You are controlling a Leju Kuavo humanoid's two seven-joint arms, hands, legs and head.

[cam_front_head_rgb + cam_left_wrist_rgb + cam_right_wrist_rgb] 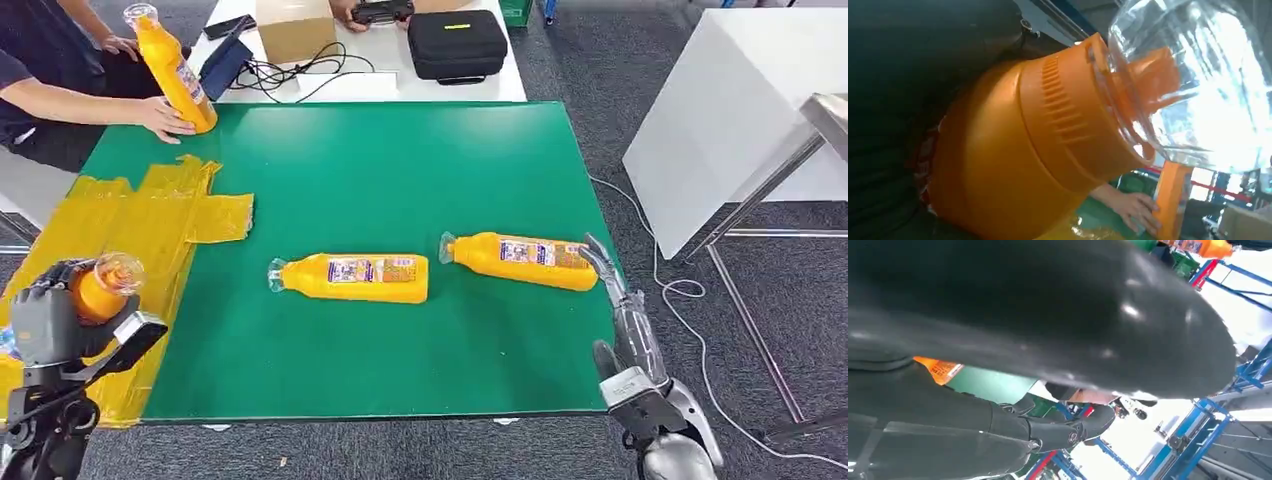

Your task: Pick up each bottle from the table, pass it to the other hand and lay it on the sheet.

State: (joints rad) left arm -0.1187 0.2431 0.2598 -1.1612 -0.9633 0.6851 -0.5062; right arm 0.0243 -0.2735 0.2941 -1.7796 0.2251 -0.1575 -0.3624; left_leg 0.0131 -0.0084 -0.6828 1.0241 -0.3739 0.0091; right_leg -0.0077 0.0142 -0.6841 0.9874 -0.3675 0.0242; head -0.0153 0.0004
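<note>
Orange bottle (pixel 102 289) gripped in left robot hand (pixel 52 312) above yellow sheet (pixel 110 240).

No wording can be read anywhere. The two orange bottles lying on the green counter (pixel 330 200), the middle bottle (pixel 350 278) and the right bottle (pixel 522 260), each carry a printed label with blue and white patches, but the print is too small to make out. The upright bottle (pixel 176 72) at the counter's far left corner has a similar label, equally illegible. A yellow mark on the black case (pixel 458 44) beyond the counter is also unreadable.
</note>
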